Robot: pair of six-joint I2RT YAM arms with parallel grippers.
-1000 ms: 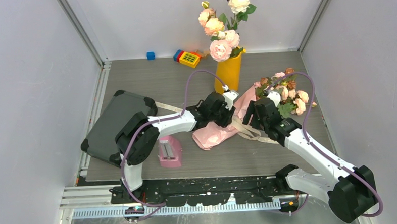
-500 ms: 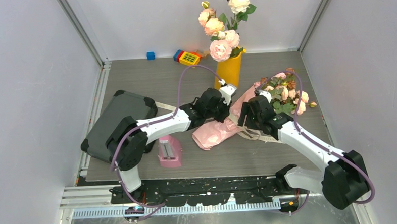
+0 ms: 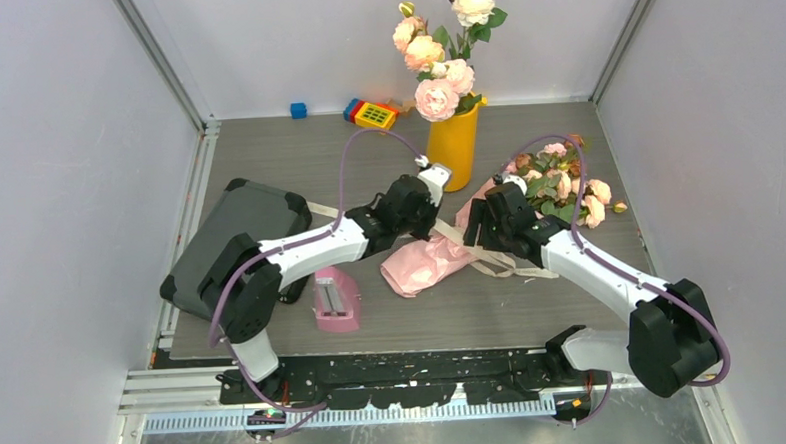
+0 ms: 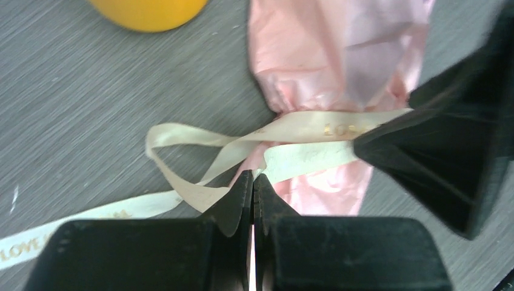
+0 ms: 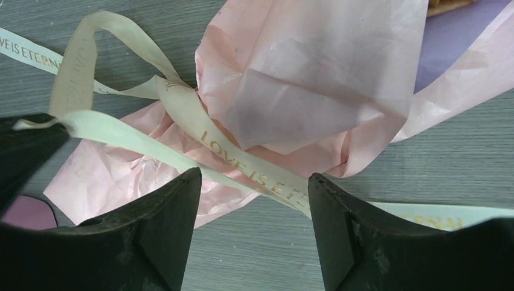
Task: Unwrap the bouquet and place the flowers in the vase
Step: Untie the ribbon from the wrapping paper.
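A: What is changed at the left tool?

B: It is now clenched; a second ago its jaws were parted. The ribbon is caught at its tips, and one strand is drawn toward it, as both wrist views show.

A: What is meant by that for the task?

B: The untying is judged to be just begun. The ribbon is held, yet it is still wound round the pinched neck of the paper, so nothing is unwrapped. A pull away from the bundle seems called for.

A: How is the right tool found?

B: Released, with nothing held. It is hung just over the paper, its jaws set either side of a printed strand of ribbon. Over the last second it has been brought slightly leftward, but no nearer the left tool.

A: How are the arms posed?

B: The left arm is stretched forward and rightward, its wrist carried closer to the vase than before. The right arm is reached forward and leftward, so both tools are gathered over the bouquet.

A: Where are the task's things?

B: The bouquet is laid on the tabletop just before the vase, its flowers spread to the right. The vase is stood upright, already filled with larger roses.
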